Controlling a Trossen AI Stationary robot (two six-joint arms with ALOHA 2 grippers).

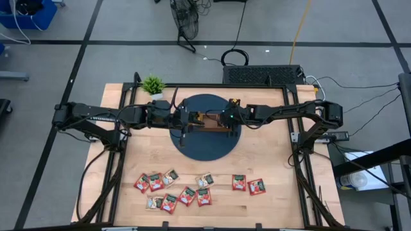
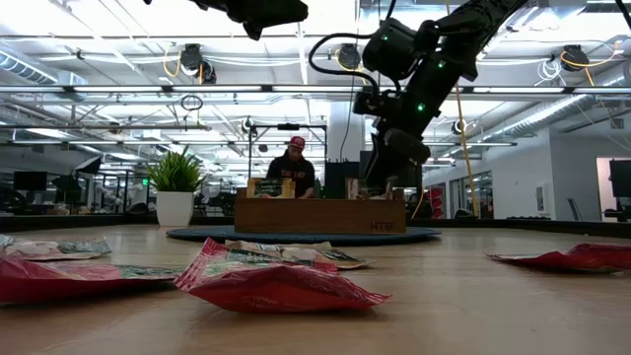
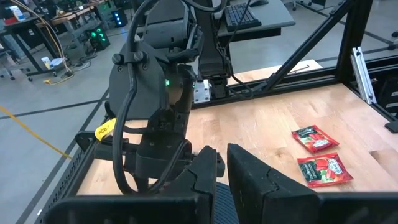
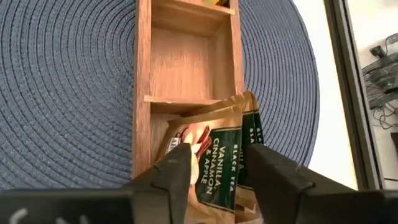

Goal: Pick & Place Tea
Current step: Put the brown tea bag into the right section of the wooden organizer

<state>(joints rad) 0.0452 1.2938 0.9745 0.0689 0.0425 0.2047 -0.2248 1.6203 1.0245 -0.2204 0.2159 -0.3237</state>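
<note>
We judge the task partly done. The brown three-compartment wooden tray (image 4: 186, 59) sits on the round dark blue woven mat (image 1: 207, 127) at the middle of the pale wooden table (image 1: 276, 205), and some sachets already stand in its end compartments, though we cannot count them; the middle compartment looks bare in the right wrist view. Much is left: about a dozen small flat red and green-and-white sachets (image 1: 186, 194) lie scattered along the near edge of the table, well apart from the tray, with two red ones (image 1: 248, 185) off to the right.

The right gripper (image 4: 214, 167) hangs over the right end of the tray, its fingers apart, flanking a green-labelled sachet reading vanilla, cinnamon and apple (image 4: 214, 158) that rests in the end compartment. We cannot tell whether the pads touch it; it looks delivered rather than held.

The left gripper (image 3: 222, 171) hovers high above the tray's left part, fingers nearly together with a narrow gap, carrying nothing we can see.
</note>
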